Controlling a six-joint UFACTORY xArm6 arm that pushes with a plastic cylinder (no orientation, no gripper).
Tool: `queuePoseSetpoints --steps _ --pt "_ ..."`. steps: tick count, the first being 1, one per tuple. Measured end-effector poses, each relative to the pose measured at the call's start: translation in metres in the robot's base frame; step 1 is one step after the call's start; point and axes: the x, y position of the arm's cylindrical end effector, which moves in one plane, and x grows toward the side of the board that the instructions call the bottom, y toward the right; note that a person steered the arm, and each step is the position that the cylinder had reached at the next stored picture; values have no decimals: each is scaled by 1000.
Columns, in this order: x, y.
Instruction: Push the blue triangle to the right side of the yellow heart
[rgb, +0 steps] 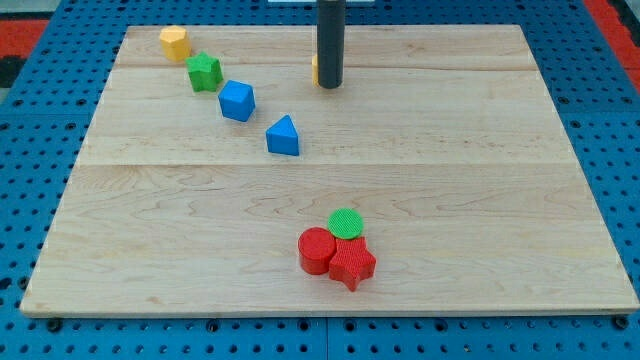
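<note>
The blue triangle (283, 136) lies left of the board's middle. My tip (329, 86) rests near the view's top centre, up and to the right of the triangle and apart from it. A yellow block (314, 68) shows only as a sliver at the rod's left edge; the rod hides most of it, so I cannot make out its shape. Another yellow block (174, 42), with a pentagon-like outline, sits at the top left corner.
A green star (204, 72) and a blue cube (237, 101) lie in a diagonal line between the top-left yellow block and the triangle. A green circle (346, 222), a red circle (317, 250) and a red star (351, 264) are clustered at the bottom centre.
</note>
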Motion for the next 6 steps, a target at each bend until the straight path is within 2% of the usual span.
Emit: queuePoseSetpoints --steps 1,2,4,5,6 --pt "-38 0" --pt "-59 0" --pt "58 -1" --pt "108 -3" --pt "142 -30"
